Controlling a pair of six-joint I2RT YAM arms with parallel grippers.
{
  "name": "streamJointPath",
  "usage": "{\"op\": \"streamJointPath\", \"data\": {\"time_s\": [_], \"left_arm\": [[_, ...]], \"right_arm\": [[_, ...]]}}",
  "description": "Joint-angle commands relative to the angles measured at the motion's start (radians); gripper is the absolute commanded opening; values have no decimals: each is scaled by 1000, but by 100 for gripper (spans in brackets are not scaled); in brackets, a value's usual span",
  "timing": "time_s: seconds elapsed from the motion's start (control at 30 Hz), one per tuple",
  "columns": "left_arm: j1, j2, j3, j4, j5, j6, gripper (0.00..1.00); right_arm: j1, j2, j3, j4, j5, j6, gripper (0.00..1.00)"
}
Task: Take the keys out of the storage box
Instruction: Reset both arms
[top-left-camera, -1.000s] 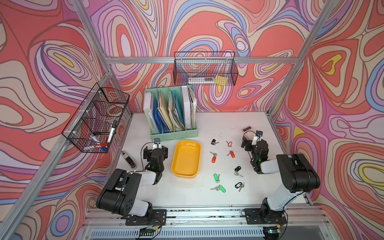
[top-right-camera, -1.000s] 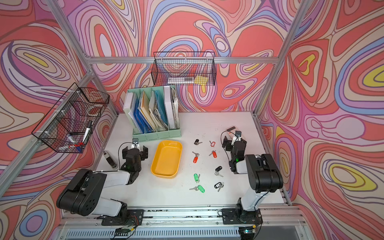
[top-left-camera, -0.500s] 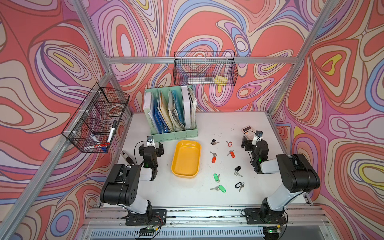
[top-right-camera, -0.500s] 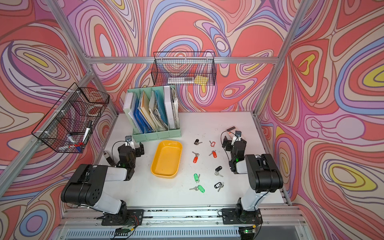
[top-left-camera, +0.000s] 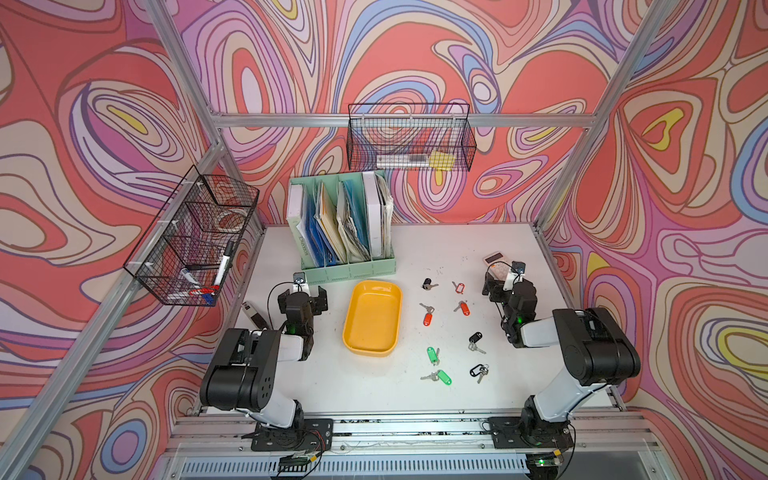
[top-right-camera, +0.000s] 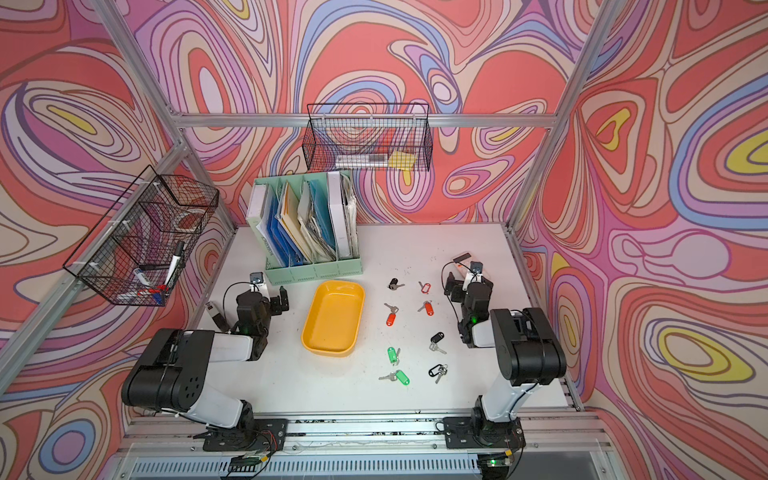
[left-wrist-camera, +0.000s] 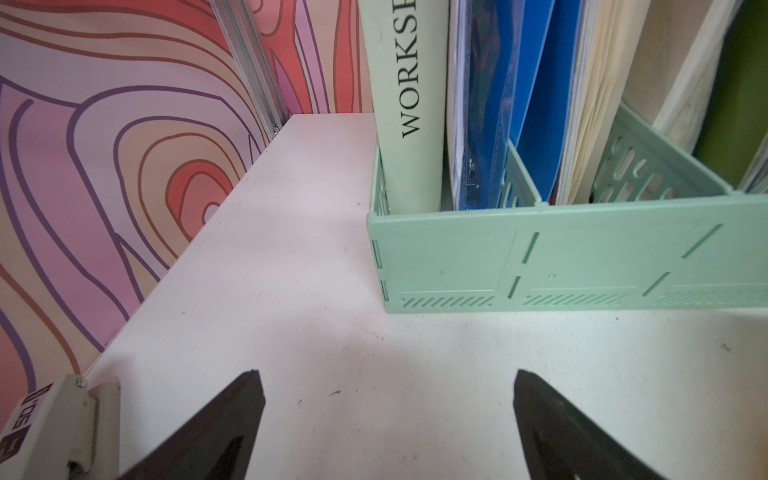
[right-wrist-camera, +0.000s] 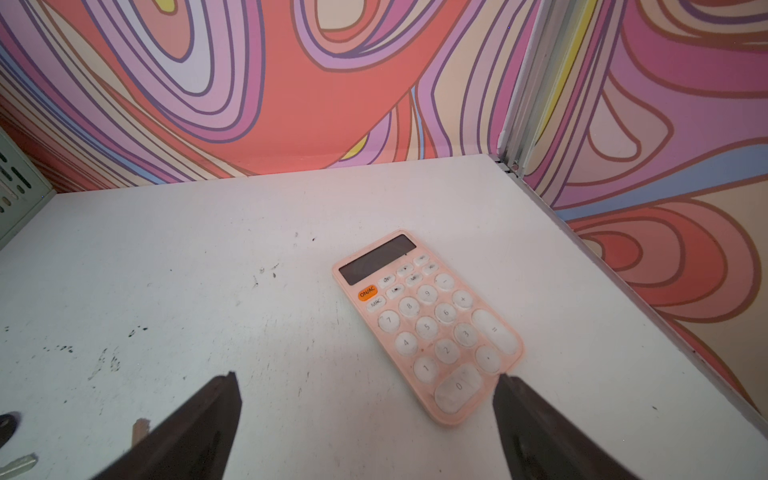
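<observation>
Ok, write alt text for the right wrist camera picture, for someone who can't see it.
A pale pink pocket calculator with white round buttons lies flat on the white tabletop, close ahead of the right gripper, whose two black fingers are spread open and hold nothing. Swirled red, pink and purple walls stand behind.

Swirling red, pink and lilac patterned walls (top-left-camera: 415, 62), aluminium frame (top-left-camera: 291, 120), white tabletop (top-left-camera: 457, 249).

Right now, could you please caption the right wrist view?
Open right gripper over the white table, a pink calculator lying ahead.
</observation>
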Motion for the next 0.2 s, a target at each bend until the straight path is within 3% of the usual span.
{"op": "streamJointPath", "data": {"time_s": [0.0, 0.17], "left_arm": [[1, -6, 2, -10, 11, -11, 99], [1, -6, 2, -10, 10, -12, 99]], "right_arm": [[-1, 3, -2, -5, -1, 5, 98], [-1, 4, -1, -5, 0, 4, 98]]}}
